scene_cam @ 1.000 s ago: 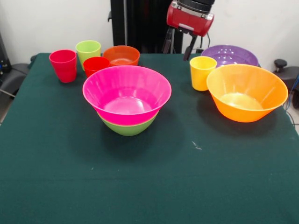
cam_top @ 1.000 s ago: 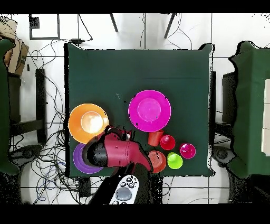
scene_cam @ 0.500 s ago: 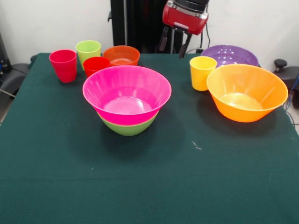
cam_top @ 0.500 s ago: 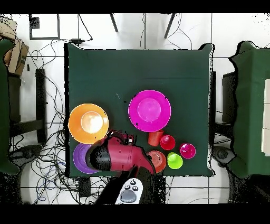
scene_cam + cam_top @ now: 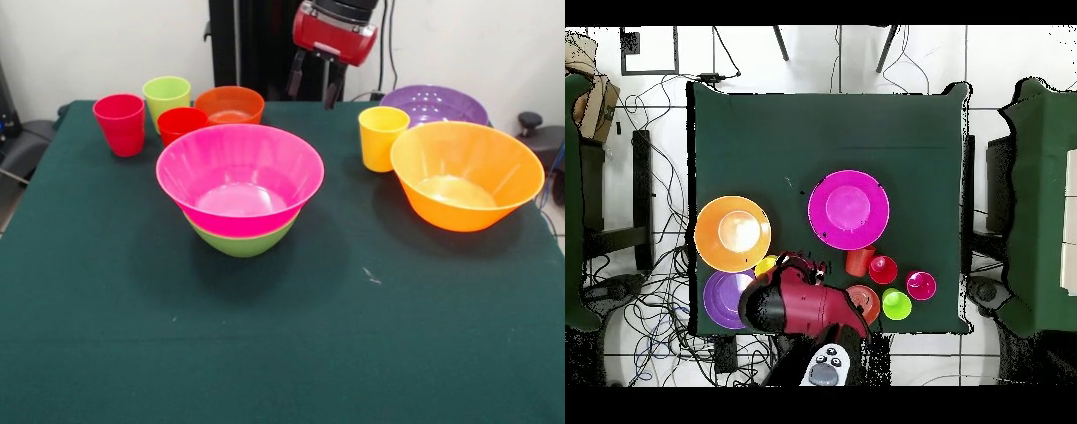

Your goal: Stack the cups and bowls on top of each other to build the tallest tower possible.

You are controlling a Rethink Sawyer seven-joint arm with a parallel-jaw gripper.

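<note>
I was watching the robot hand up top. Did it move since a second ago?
Yes. In the front view the gripper has slid left, away from the yellow cup and toward the small orange-red bowl. It hangs open and empty.

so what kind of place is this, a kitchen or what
Likely a robot lab, not a kitchen: the arm's gripper hangs over a green-covered table, and loose cables sprawl across the tiled floor.

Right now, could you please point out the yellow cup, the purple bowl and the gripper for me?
yellow cup [image 5: 382, 141]: front view, on its outer wall below the rim.
purple bowl [image 5: 433, 102]: front view, on its inner surface.
gripper [image 5: 312, 87]: front view, midway between the two dark fingertips, which stand apart.
</note>
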